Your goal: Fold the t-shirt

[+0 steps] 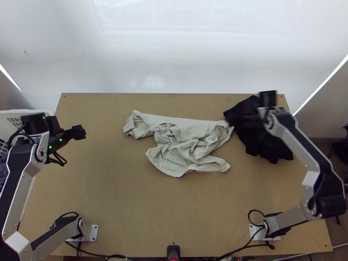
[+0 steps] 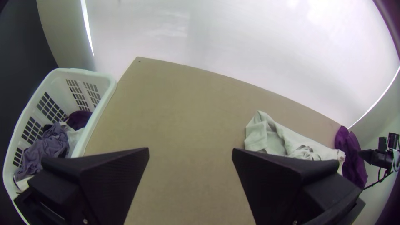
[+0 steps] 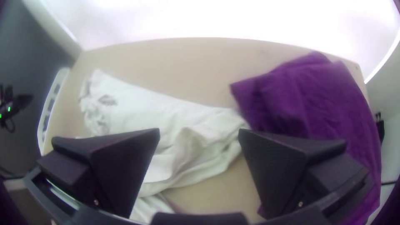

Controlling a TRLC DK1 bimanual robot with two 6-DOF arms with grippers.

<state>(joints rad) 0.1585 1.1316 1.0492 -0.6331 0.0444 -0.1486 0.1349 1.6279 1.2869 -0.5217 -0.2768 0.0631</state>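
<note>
The pale t-shirt (image 1: 187, 150) is lying bunched mid-table (image 1: 117, 195), while the dark cloth (image 1: 265, 145) is sitting aside, presumably leaving folding room. The shirt is resting near the right gripper (image 3: 199, 134), well apart from the left gripper (image 2: 190, 151); both are holding their fingers spread, pinching nothing.

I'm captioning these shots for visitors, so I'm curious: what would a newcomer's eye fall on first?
Probably the pale, crumpled t-shirt, bunched near the middle of the table. Next, the big purple cloth, dark in the top view, heaped at the table's far right, with the right pincer open close by. The white basket of clothes at the left edge may come third.
</note>
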